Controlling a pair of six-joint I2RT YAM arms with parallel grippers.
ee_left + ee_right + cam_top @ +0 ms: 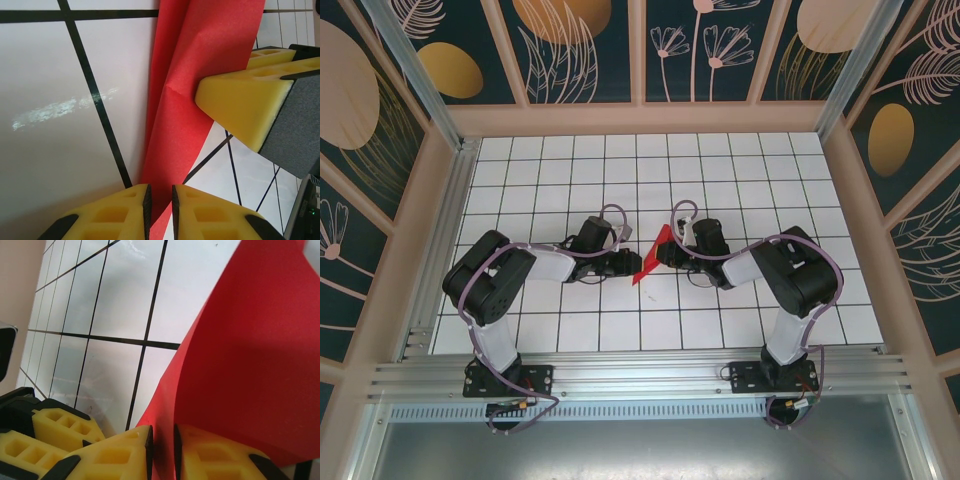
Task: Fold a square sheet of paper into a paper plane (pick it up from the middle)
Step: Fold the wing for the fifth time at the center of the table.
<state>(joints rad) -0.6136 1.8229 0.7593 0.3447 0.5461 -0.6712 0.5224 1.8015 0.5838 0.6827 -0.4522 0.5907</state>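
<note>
The bench (720, 170) is a white surface divided by thin black lines into square tiles, glossy enough to carry a pale streak of reflected light (65, 107) in the left wrist view — and it is closed on the far side and both sides by a low wooden border (640, 120). At its near edge runs an aluminium rail (640, 372), where the left arm base (507, 380) and the right arm base (772, 377) are bolted. The red sheet of paper (650, 262) stands above the middle tiles; whether its lower corner touches the bench, I cannot tell.
</note>
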